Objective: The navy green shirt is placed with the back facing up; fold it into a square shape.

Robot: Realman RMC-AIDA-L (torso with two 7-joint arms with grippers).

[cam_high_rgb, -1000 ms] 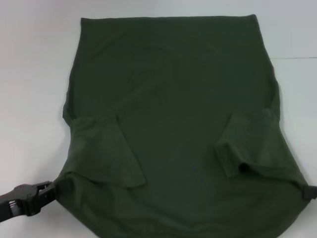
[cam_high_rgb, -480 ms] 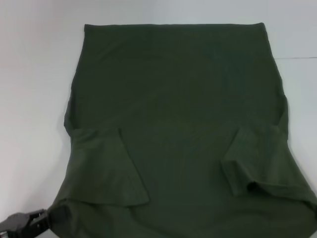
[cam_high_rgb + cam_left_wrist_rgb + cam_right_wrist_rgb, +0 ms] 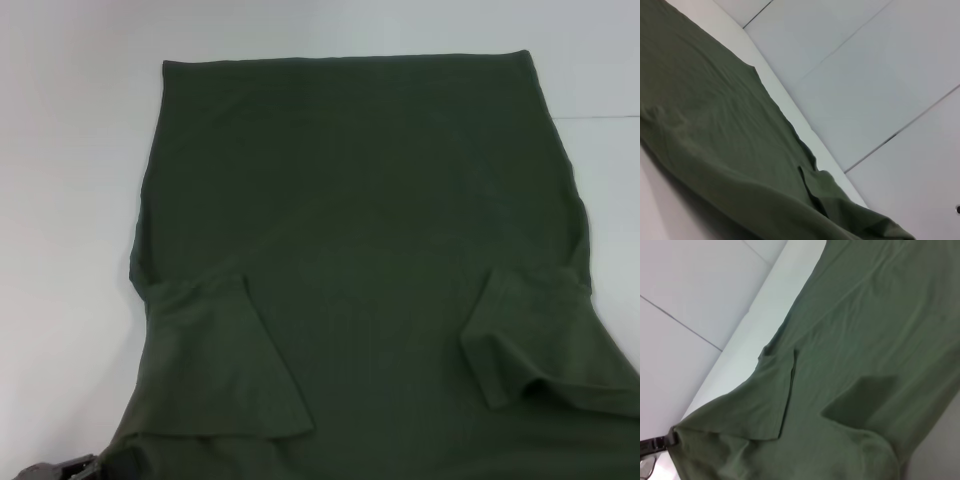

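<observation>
The navy green shirt (image 3: 360, 250) lies spread on the white table, its straight hem at the far side. Both short sleeves are folded inward onto it, one at the left (image 3: 220, 360) and one at the right (image 3: 530, 340). My left gripper (image 3: 85, 466) barely shows at the bottom left corner of the head view, at the shirt's near left corner. The right wrist view shows that same left gripper (image 3: 667, 440) pinching the corner of the shirt (image 3: 865, 340). In the left wrist view the shirt (image 3: 715, 140) drapes slack along the table edge. My right gripper is out of view.
The white table (image 3: 70, 200) extends bare to the left of and beyond the shirt, with a thin seam line at the far right (image 3: 600, 117). Pale tiled floor (image 3: 865, 75) shows past the table edge in both wrist views.
The shirt has slid toward me, its near end leaving the bottom of the view. The left gripper moved almost out of frame with the corner. The right gripper left the view.
</observation>
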